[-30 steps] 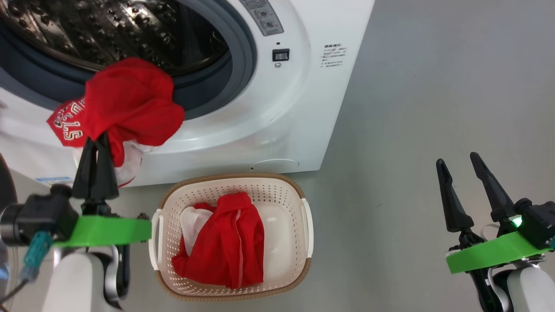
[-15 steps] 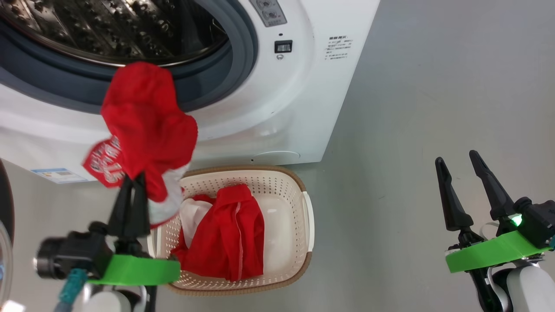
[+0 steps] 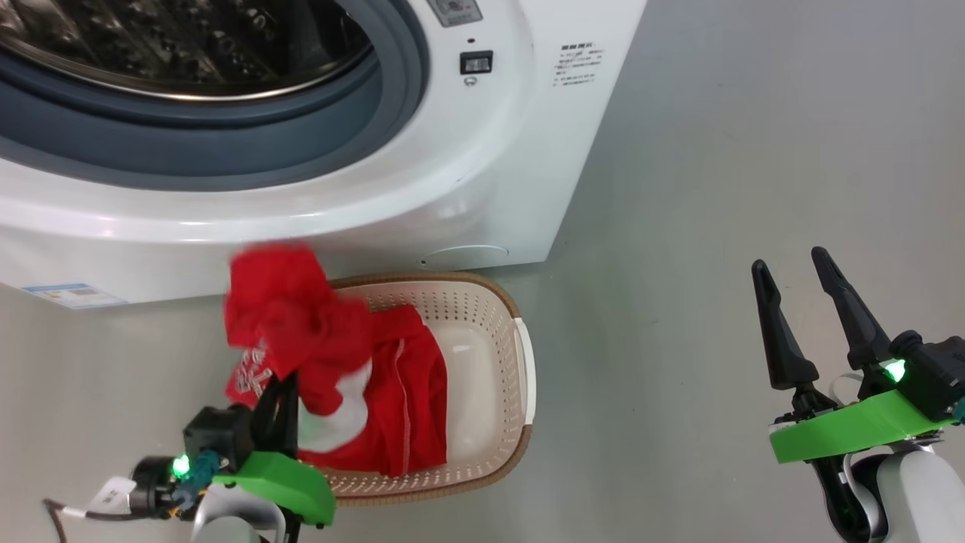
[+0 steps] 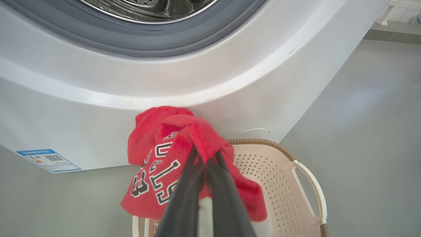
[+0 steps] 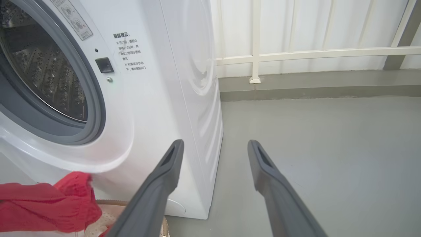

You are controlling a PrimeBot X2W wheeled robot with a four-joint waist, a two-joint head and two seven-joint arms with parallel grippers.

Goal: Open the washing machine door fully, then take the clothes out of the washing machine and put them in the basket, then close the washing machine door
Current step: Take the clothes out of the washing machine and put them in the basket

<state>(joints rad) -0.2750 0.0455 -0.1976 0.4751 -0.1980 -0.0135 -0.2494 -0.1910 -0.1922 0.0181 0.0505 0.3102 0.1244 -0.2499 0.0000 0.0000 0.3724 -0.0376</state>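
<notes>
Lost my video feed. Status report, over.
Left gripper shut on red jersey, over basket left side. Right gripper open, empty. Other red garment in basket. Nothing in the way.

A smooth grey floor (image 3: 716, 188) spreads across the scene, matt with a soft sheen. At the far side stands a white panelled wall (image 5: 296, 26). It is crossed by a white horizontal rail (image 5: 315, 54) and a white upright post (image 5: 255, 39) whose foot rests on a grey ledge (image 5: 312, 87) along the wall's base. A darker slanted beam (image 5: 399, 39) stands at the far right.
</notes>
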